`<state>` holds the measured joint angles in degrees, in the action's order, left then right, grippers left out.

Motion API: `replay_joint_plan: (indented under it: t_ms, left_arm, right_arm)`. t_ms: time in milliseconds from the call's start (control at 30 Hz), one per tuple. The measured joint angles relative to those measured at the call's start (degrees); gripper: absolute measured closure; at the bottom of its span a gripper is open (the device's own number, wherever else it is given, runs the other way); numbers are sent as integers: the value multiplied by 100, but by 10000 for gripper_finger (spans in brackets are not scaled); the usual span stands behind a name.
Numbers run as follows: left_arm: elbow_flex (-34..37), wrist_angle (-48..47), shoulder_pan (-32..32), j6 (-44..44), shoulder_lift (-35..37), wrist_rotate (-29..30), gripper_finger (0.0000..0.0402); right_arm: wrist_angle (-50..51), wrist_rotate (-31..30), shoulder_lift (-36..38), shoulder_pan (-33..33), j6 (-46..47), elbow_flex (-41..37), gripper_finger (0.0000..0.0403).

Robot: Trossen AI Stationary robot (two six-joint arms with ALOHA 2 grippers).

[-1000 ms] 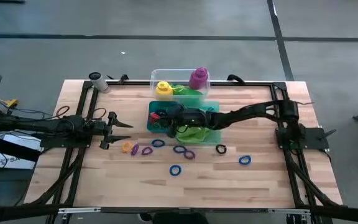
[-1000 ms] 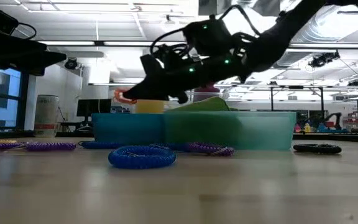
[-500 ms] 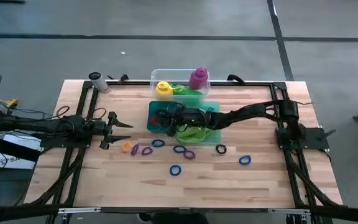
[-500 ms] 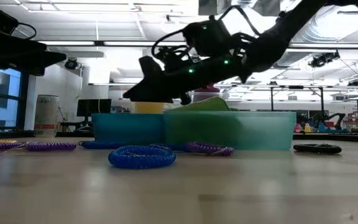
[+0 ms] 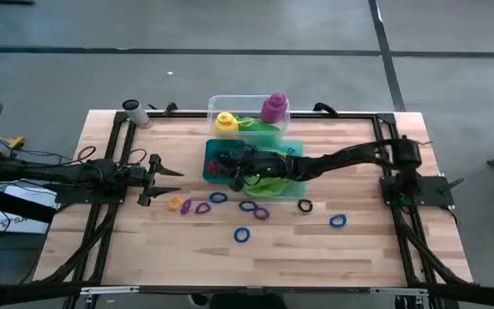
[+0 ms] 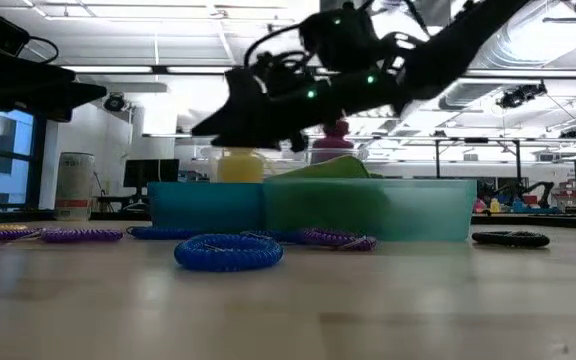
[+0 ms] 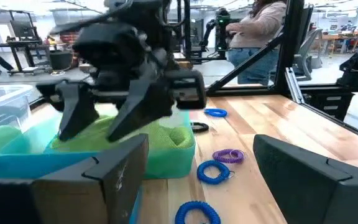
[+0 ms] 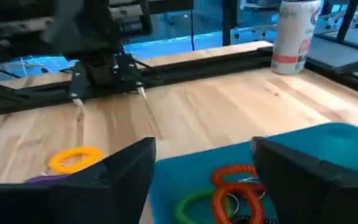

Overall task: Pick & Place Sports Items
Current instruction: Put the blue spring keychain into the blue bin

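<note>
Hovering over the teal tray (image 5: 213, 146): right gripper (image 5: 229, 164), jaws apart, empty; orange rings (image 8: 236, 186) lie below. Left gripper (image 5: 177, 172) waits at table's left, jaws apart.

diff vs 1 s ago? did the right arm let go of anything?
Yes. The right gripper, over the teal two-part tray's left compartment, held an orange coiled ring a second ago; its jaws have since spread and lifted slightly, empty. Orange coiled rings lie in that compartment. The left gripper stayed parked at table left; loose rings, bottles, cloths unmoved.
</note>
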<state>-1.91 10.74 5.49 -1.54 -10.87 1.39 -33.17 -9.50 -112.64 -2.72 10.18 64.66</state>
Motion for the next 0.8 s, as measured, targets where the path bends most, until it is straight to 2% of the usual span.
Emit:
replay_joint_plan:
  t_ms: [267, 467, 700, 800]
  left_arm:
    - [0, 2, -1, 0, 2, 0, 165]
    - [0, 0, 1, 0, 0, 0, 165]
    - [2, 0, -1, 0, 2, -2, 165]
    - [2, 0, 0, 1, 1, 0, 165]
  right_arm:
    - [942, 161, 804, 190, 8, 2, 203]
    - [1728, 862, 1195, 482, -91, -2, 216]
    - [2221, 1777, 1228, 933, -225, -2, 232]
    - [2517, 1915, 1228, 1164, -425, -2, 237]
